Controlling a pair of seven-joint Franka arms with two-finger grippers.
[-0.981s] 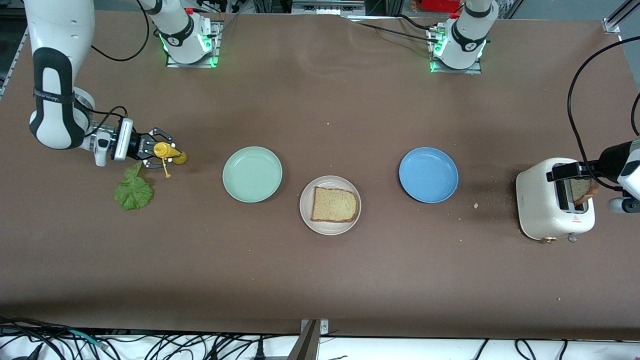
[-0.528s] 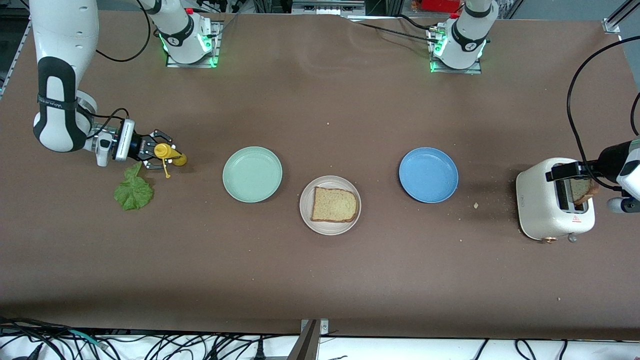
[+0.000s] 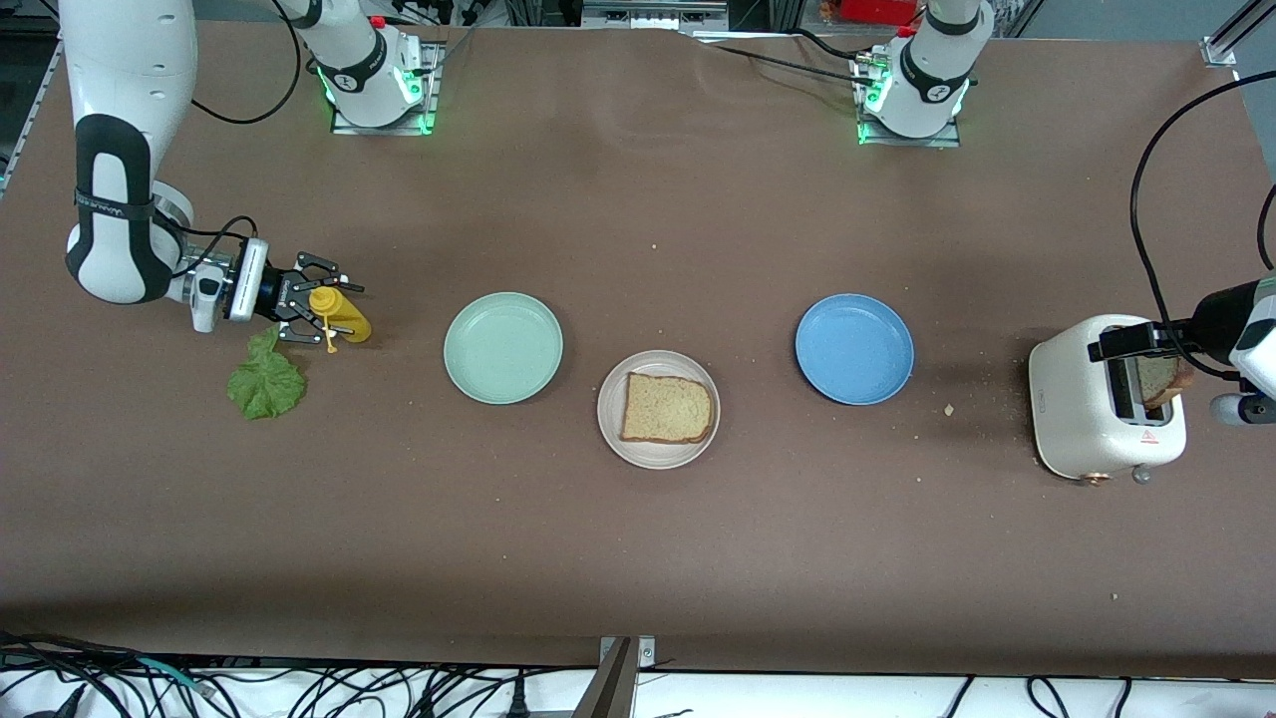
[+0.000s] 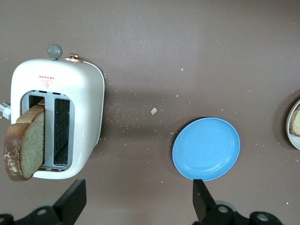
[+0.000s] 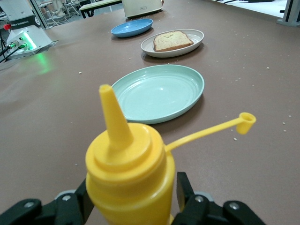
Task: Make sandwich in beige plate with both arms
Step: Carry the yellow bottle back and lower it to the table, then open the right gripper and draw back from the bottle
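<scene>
Your right end effector [image 3: 321, 302] sits at the right arm's end of the desk [image 3: 638, 538], its fingers spread apart on either side of the yellow mustard bottle [image 3: 339, 314], which stands upright with its cap dangling on a strap. A green lettuce leaf [image 3: 265, 379] lies just beside it, nearer the front camera. Your beige plate [image 3: 610, 429] is mid-desk, carrying one slice of bread [image 3: 666, 409], between the mint-green plate [image 3: 503, 348] and the blue plate [image 3: 854, 348] and a little nearer the camera than both. Your left end effector [image 4: 136, 206] hangs over the white toaster [image 3: 1082, 414] at the left arm's end, fingers wide apart and holding nothing; a second bread slice [image 4: 26, 145] leans out of a toaster slot
</scene>
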